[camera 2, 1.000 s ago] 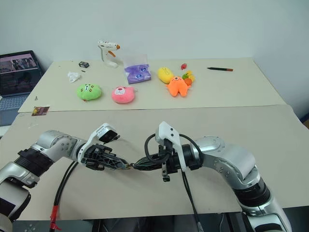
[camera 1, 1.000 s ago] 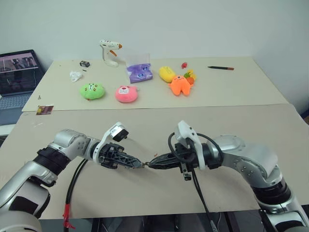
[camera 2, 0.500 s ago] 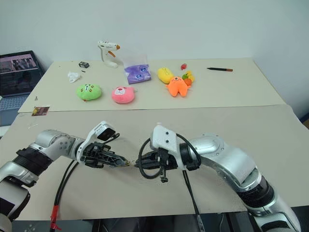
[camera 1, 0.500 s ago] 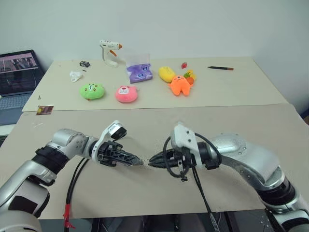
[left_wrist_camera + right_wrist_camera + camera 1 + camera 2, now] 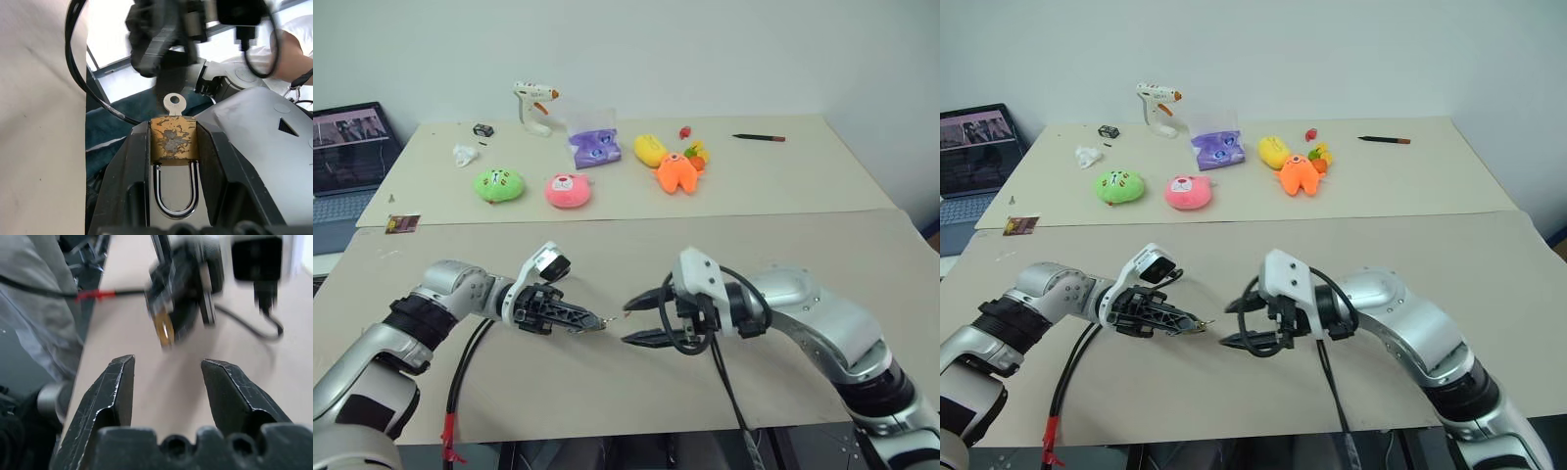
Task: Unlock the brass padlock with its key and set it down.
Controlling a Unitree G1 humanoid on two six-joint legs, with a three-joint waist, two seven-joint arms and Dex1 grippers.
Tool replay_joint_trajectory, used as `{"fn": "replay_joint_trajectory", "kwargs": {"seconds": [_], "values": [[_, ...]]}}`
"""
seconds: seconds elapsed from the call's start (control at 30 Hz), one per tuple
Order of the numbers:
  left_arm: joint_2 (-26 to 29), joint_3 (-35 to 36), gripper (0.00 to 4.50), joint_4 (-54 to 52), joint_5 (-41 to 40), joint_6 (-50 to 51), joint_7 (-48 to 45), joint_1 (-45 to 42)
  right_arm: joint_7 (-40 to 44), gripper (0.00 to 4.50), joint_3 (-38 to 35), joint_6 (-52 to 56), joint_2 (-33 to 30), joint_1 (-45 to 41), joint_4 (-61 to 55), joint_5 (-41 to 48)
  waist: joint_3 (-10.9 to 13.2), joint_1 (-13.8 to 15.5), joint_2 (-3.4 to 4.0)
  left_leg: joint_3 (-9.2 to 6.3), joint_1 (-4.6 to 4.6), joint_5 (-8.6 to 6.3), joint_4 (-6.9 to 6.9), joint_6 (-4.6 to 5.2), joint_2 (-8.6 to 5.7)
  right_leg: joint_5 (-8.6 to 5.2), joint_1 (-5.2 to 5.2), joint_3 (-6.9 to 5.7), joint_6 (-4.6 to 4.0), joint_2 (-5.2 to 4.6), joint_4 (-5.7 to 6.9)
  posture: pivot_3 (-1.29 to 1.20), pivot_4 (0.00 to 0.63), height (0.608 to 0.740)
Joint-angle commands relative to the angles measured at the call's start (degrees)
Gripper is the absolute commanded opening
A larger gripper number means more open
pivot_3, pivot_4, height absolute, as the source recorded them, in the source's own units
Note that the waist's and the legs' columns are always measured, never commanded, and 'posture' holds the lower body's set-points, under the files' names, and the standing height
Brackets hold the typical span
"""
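Over the near table [image 5: 636, 401], the left gripper [image 5: 590, 322] points to the right and is clamped on the brass padlock [image 5: 172, 138]. In the left wrist view the worn golden lock body sits wedged between the two black fingers [image 5: 131, 181], with the silver shackle [image 5: 175, 188] looping back toward the wrist. The key [image 5: 173, 105] stands in the end of the padlock that faces away from the wrist, its round silver head sticking out past the fingertips.

Just to the right, the right gripper [image 5: 636, 319] faces the left one, with its two fingers [image 5: 116, 389] spread apart and nothing between them. It is near the key's head but not touching it. In the right wrist view the padlock shows as a blurred golden spot beyond the gap between those fingers.

On the far table [image 5: 822, 186] lie a green plush toy [image 5: 499, 184], a pink plush toy [image 5: 569, 190], an orange plush toy [image 5: 678, 172] and a yellow plush toy [image 5: 652, 150]. Behind them are a purple bag [image 5: 594, 147], a white glue gun [image 5: 535, 105] and, to the right, a pen [image 5: 760, 138]. At the far left stands a laptop [image 5: 347, 147] with its screen lit.
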Motion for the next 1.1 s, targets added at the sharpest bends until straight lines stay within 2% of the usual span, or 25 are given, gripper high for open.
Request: {"fn": "replay_joint_trajectory", "kwargs": {"seconds": [0.03, 0.93, 1.03, 1.1], "values": [[0.17, 0.84, 0.83, -0.76, -0.31, 0.73, -0.61, -1.23, -0.94, 2.62, -1.15, 1.57, 0.37, -0.85, -1.82, 1.21, 0.0, 0.13, 0.0, 0.0, 0.0, 0.0, 0.0, 0.0, -0.01, 0.0, 0.0, 0.0, 0.0, 0.01, -0.01, 0.0, 0.15, 0.74], [1.1, 2.77, 0.83, -0.88, -0.29, 2.26, -0.61, -1.37, -0.83, 2.62, 4.86, -1.96, 8.28, -2.32, 4.79, -5.62, 0.0, -0.06, 0.0, 0.0, 0.0, 0.0, 0.01, 0.01, -0.05, 0.0, -0.05, -0.04, 0.0, 0.05, 0.06, 0.0, 0.15, 0.74], [1.01, 2.91, 0.83, -0.54, -0.16, 1.94, -0.61, -1.52, -0.63, 1.9, 5.26, -2.17, 8.55, -2.52, 5.06, -6.48, 0.0, -0.04, 0.0, 0.01, 0.0, 0.0, 0.01, 0.01, -0.06, 0.0, -0.05, -0.05, 0.0, 0.09, 0.05, 0.0, 0.15, 0.74], [0.86, 3.05, 0.83, -0.18, -0.14, 1.97, -0.61, -1.78, -0.54, 1.24, 5.32, -2.07, 8.83, -2.51, 5.2, -6.72, 0.0, -0.04, 0.0, 0.0, 0.01, 0.0, 0.01, 0.01, -0.06, 0.0, -0.04, -0.04, 0.0, 0.29, 0.05, 0.0, 0.15, 0.74]]}}
